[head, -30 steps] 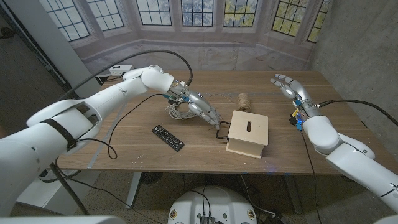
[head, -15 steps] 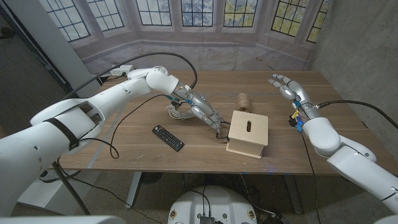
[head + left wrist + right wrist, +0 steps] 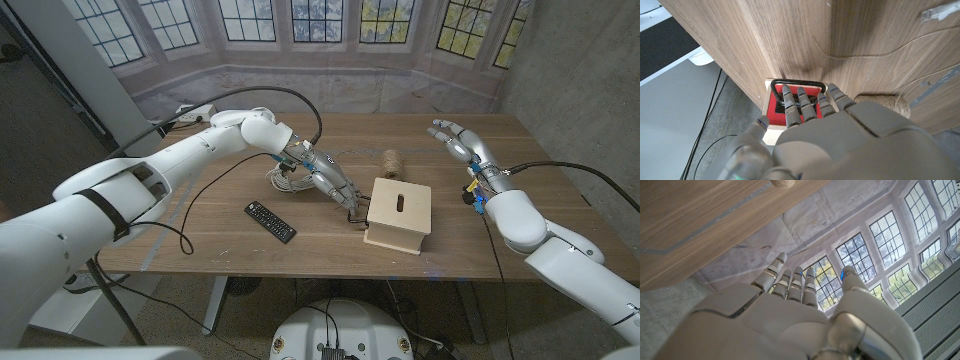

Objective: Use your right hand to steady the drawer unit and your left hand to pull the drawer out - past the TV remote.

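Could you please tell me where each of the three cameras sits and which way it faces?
Head view: on the robot's head, looking down over the wooden table; both arms, the drawer unit and the TV remote show.
Left wrist view: behind the left robot hand, facing the drawer's black handle, which its fingers reach.
Right wrist view: behind the right robot hand, facing the windows.
Shared: head and left wrist views both show the left robot hand at the drawer.
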You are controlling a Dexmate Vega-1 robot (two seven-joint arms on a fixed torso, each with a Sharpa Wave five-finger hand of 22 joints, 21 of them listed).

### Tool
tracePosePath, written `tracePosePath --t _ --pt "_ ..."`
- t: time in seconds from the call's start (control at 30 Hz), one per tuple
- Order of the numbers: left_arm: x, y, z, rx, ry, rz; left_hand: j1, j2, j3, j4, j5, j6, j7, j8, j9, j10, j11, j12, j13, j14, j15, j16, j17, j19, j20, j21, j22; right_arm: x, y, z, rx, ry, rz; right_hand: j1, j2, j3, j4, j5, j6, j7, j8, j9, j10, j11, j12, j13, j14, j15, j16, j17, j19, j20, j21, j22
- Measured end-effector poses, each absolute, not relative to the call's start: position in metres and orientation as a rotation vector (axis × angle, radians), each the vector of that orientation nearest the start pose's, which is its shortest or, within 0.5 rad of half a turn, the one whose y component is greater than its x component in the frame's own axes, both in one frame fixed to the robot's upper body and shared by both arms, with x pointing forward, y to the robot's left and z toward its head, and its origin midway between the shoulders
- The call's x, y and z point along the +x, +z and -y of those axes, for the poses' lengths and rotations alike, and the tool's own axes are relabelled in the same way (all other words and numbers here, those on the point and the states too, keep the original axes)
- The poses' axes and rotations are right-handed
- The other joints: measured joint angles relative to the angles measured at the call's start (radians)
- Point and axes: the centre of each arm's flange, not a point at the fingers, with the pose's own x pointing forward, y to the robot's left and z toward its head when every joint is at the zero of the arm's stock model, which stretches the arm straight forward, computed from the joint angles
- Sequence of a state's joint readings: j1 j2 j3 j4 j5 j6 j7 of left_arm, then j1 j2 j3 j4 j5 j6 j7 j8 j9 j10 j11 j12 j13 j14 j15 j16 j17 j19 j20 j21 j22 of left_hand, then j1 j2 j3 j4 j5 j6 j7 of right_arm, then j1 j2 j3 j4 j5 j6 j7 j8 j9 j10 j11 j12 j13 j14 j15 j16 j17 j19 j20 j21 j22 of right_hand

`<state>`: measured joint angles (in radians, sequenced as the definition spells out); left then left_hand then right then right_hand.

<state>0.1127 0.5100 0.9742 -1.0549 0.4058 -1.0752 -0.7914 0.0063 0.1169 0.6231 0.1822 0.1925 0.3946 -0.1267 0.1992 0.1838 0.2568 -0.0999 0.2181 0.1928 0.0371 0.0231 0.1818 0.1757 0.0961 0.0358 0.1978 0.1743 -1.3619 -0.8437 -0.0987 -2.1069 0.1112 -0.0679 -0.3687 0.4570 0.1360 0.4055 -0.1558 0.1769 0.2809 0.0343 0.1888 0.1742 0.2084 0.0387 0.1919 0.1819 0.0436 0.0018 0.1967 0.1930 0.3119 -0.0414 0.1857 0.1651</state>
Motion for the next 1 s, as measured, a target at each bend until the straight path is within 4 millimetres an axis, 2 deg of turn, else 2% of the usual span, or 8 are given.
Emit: tracePosePath --t 0.63,1.0 --pt "0.601 0.039 -0.079 1.998 -1.287 0.917 0.000 0.000 -0.007 -0.001 0.000 -0.004 0.007 0.000 0.000 -0.005 -0.006 -0.004 0.000 -0.006 -0.005 -0.008 -0.002 0.000 0.000 0.000 0.000 0.485 -0.006 0.289 -0.648 -0.062 0.713 0.000 0.000 -0.004 0.004 0.000 0.000 0.000 0.000 0.000 0.000 0.000 0.000 0.000 0.000 0.000 0.008 0.000 0.000 0.000 0.000 0.000" --pt "0.605 0.037 -0.078 1.993 -1.291 0.912 0.000 0.000 -0.011 -0.005 0.000 -0.004 0.007 0.000 0.000 -0.005 -0.006 -0.004 0.000 -0.005 -0.005 -0.004 -0.002 0.000 0.000 0.000 0.000 0.486 -0.003 0.282 -0.676 -0.049 0.705 0.000 0.000 -0.004 0.004 0.000 0.000 0.000 0.000 0.000 0.000 0.000 0.000 0.000 0.000 0.000 0.008 0.000 0.000 0.000 0.000 0.000"
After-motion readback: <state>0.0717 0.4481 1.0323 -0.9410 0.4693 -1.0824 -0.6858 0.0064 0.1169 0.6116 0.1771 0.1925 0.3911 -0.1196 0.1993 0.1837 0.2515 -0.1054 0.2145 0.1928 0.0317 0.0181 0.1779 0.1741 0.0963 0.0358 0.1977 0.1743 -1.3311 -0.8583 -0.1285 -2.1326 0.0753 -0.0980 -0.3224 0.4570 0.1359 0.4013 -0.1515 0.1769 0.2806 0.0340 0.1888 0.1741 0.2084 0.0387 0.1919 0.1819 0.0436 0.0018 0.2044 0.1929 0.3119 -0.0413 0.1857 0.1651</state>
